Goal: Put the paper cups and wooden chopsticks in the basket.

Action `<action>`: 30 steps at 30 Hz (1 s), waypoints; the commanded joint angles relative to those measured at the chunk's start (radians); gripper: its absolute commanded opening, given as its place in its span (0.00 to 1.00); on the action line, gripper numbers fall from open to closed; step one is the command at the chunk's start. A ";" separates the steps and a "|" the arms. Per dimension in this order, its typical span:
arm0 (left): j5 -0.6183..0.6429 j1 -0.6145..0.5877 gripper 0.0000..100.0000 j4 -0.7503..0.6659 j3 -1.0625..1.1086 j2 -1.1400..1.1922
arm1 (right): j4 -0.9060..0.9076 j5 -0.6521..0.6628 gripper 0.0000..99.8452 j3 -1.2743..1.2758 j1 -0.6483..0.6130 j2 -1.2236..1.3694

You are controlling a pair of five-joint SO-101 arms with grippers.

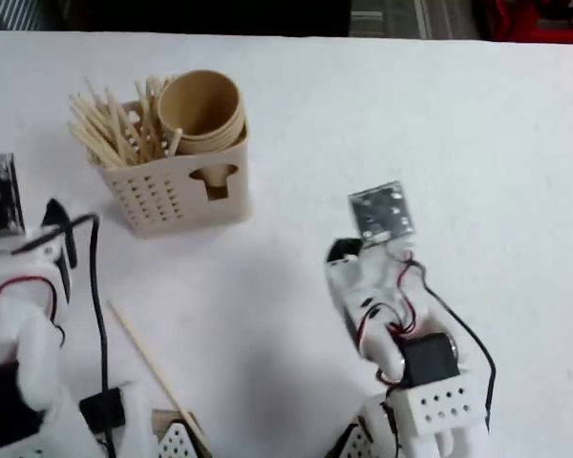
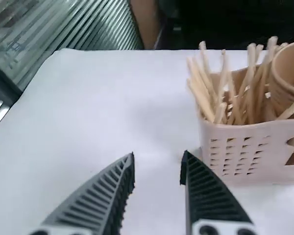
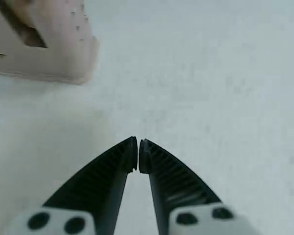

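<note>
Left gripper (image 2: 158,161) hangs open and empty, right gripper (image 3: 138,147) closed on nothing. Cups (image 1: 202,107) and most chopsticks (image 1: 110,129) stand in the basket (image 1: 172,196) — one stray chopstick (image 1: 153,367) lies on the counter (image 1: 411,124), well short of it. Thin and flat, it could slip from a pinch — or snag the packed bundle.

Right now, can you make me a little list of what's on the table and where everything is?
basket: standing upright on the white table
paper cups: stacked together inside the basket
chopsticks in basket: a bunch standing beside the cups
loose chopstick: lying flat on the table, apart from the basket, near the left arm
left gripper: jaws open, holding nothing
right gripper: jaws shut, holding nothing
not yet in the basket: the loose chopstick
</note>
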 commanded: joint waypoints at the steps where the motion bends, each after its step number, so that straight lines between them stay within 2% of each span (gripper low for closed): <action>1: 0.000 -0.018 0.17 -0.077 0.167 -0.153 | 0.050 0.012 0.03 -0.132 -0.163 0.008; 7: 0.000 -0.018 0.17 -0.150 0.417 -0.407 | 0.059 0.012 0.06 -0.218 -0.400 0.090; 16: -0.008 -0.036 0.17 -0.193 0.477 -0.446 | -0.091 0.005 0.06 -0.377 -0.642 0.650; 20: -0.011 -0.039 0.17 -0.193 0.485 -0.446 | -0.111 0.000 0.06 -0.508 -0.694 0.897; 26: -0.011 -0.140 0.17 -0.192 0.480 -0.446 | -0.105 -0.215 0.06 -0.707 -0.746 1.170; 30: -0.023 -0.174 0.17 -0.192 0.483 -0.446 | -0.107 -0.270 0.06 -0.789 -0.809 1.285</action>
